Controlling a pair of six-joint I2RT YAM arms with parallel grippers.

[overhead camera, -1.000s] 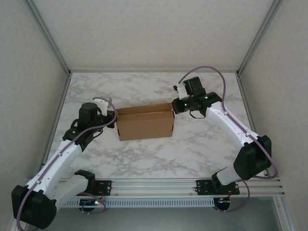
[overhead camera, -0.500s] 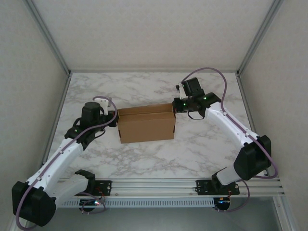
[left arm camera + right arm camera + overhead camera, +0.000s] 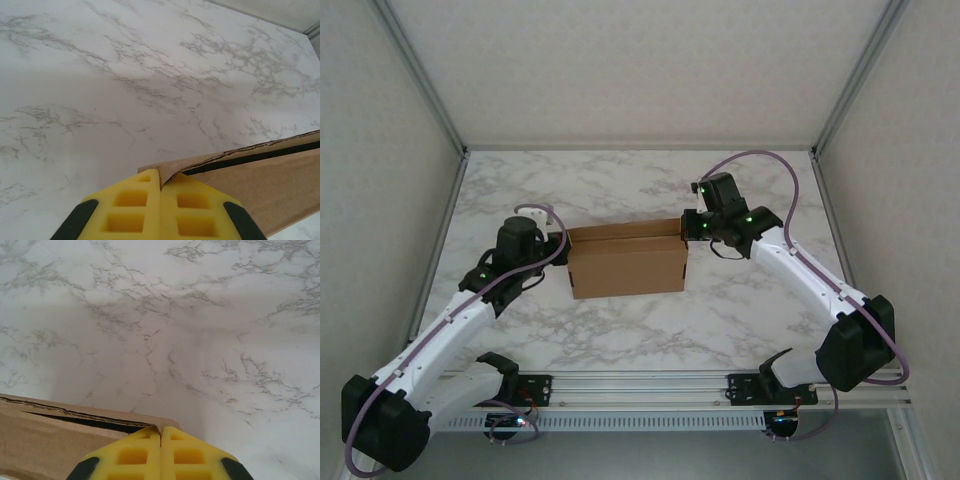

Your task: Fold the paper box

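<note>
The paper box (image 3: 625, 265) stands near the middle of the marble table (image 3: 620, 335), already formed into a closed-looking brown block with its long side facing the near edge. The left gripper (image 3: 160, 175) sits at its left end and the right gripper (image 3: 160, 430) at its right end, each with its yellow fingers pressed together at a top corner; whether a sliver of card is nipped between them is hard to judge. A dark slit along the top edge suggests the lid flap is not fully seated, so tucking probably remains.

You had one paper box (image 3: 625, 265), one desk (image 3: 650, 330) and two arms to count: the left arm (image 3: 450, 325) and the right arm (image 3: 810, 272).
</note>
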